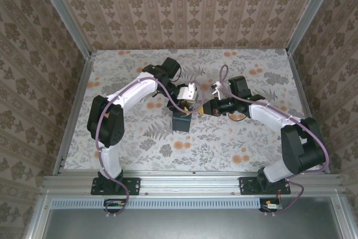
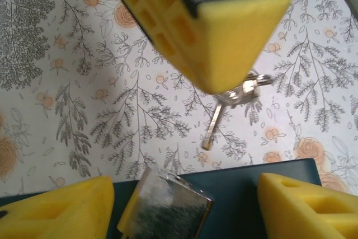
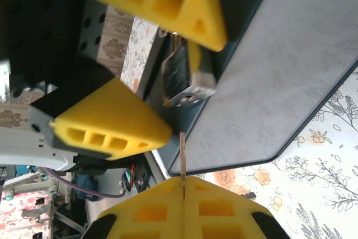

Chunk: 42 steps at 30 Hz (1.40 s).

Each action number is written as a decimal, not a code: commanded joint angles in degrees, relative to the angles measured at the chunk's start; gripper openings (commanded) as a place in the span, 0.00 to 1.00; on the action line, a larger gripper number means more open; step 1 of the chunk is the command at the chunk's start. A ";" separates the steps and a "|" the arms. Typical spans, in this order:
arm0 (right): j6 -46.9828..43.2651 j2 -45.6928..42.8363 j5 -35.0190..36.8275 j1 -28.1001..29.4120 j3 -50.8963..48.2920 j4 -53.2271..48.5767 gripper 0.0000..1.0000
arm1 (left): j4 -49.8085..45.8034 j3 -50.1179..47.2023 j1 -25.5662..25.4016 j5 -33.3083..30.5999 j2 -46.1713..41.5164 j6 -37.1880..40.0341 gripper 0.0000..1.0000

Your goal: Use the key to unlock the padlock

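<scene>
right claw (image 3: pixel 183 183) pinching key (image 3: pixel 182 152) edge-on, left wrist view shows keyring (image 2: pixel 262 80)

No legible text, number, brand mark or sign. The padlock (image 2: pixel 168 211), the key (image 2: pixel 212 128), the dark box (image 2: pixel 240 188) and the floral table (image 2: pixel 67 82) covering bear no characters that can be read at this resolution.

We look down from high behind over the whole table (image 1: pixel 235 145), our left wrist view close above the box (image 2: pixel 240 191), facing down, our right wrist view sideways, very near, both sharing the padlock (image 2: pixel 165 208) and box.
</scene>
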 commanded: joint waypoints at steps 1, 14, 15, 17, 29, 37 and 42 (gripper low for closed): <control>-1.55 -2.16 -1.33 -0.29 0.43 -1.73 0.00 | -5.38 2.98 0.02 -0.20 2.78 3.25 0.65; -4.16 2.08 -2.12 -1.27 3.16 -1.69 0.00 | -1.02 -1.01 1.12 -2.22 -0.74 -1.04 0.63; -4.32 2.00 -2.21 -1.17 3.21 -1.60 0.00 | -1.14 -0.80 1.12 -2.24 -0.69 -1.04 0.63; -4.49 1.90 -2.45 -1.23 3.38 -1.71 0.00 | -1.08 -0.65 1.20 -2.38 -0.59 -1.09 0.64; -4.04 1.79 -2.47 -1.22 3.04 -1.22 0.00 | -2.64 1.84 1.91 -0.90 -1.79 -0.13 0.73; -3.63 1.85 -2.74 -1.13 3.13 -0.57 0.00 | -3.09 2.11 1.83 -2.09 0.48 0.57 0.69; -3.61 2.04 -3.00 -0.78 3.27 -0.39 0.00 | -3.52 3.04 1.67 -1.91 1.87 0.50 0.60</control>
